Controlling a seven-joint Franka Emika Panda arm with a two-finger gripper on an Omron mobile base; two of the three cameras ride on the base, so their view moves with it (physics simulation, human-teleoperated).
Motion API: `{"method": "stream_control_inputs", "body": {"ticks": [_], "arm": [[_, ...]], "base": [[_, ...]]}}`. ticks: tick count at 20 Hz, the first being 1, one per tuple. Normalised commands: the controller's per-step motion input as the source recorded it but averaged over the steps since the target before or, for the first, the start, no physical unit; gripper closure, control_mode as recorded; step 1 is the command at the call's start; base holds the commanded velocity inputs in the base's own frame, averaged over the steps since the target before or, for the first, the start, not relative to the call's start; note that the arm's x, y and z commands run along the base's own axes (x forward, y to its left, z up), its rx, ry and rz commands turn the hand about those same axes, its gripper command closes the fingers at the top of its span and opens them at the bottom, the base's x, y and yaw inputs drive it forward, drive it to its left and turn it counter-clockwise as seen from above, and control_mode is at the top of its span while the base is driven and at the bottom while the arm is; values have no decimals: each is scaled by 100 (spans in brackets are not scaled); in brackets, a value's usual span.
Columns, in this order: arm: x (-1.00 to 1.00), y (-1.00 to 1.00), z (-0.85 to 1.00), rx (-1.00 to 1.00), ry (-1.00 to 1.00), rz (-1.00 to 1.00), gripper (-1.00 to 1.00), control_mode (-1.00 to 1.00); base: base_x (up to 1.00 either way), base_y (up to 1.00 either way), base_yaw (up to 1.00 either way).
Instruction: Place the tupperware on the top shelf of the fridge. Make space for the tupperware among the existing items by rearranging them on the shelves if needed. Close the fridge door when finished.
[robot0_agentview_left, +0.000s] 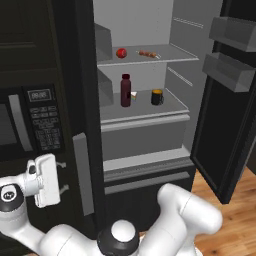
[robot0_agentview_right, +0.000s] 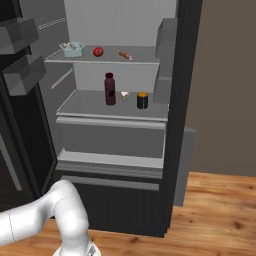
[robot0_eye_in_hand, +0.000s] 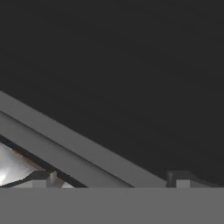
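The fridge (robot0_agentview_right: 115, 125) is standing open, its dark doors swung out to either side with grey bins (robot0_agentview_left: 232, 50) on the inner face of one door. In the right base view, the tupperware (robot0_agentview_right: 72, 48) is sitting on the top shelf (robot0_agentview_right: 145, 56), at that shelf's left end near the fridge wall. Just beside it, a red fruit (robot0_agentview_right: 98, 51) is resting on the same shelf, and a skewer (robot0_agentview_right: 125, 54) is lying a little further along, apart from both. In the left base view the tub is hidden behind the door edge, while the fruit (robot0_agentview_left: 121, 52) and skewer (robot0_agentview_left: 148, 54) are showing on the shelf.

On the shelf below (robot0_agentview_right: 85, 107), a dark-red bottle (robot0_agentview_right: 110, 89) is standing upright, a small pale wedge (robot0_agentview_right: 125, 95) is lying just beside it, and a dark jar with an orange top (robot0_agentview_right: 142, 100) is standing near the wedge.

The white arm is bending low across the bottom of the left base view, with the hand (robot0_agentview_left: 44, 180) reaching up at the far left, below the black microwave keypad (robot0_agentview_left: 44, 125) and well apart from the fridge shelves. In the hand view, the gripper (robot0_eye_in_hand: 111, 179) is facing a dark surface crossed by a slanting grey bar (robot0_eye_in_hand: 65, 144), and its two fingertips (robot0_eye_in_hand: 179, 178) are sitting far apart, so it is standing wide with nothing between them.
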Motion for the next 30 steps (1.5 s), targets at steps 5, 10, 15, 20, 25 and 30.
{"method": "stream_control_inputs", "body": {"ticks": [5, 10, 15, 20, 25, 30], "arm": [[19, 1, -5, 0, -4, -9, -100, -100], [20, -9, -4, 0, -3, -14, -100, -100], [25, -31, -2, 0, 0, -11, -100, -100], [16, -61, -2, 0, 0, -1, -100, -100], [1, -81, -13, 0, -1, 0, -100, -100], [0, -92, -12, 0, -4, 0, -100, -100]], "base": [[0, 0, 0], [0, 0, 0], [0, 0, 0], [0, 0, 0], [0, 0, 0], [0, 0, 0]]}}
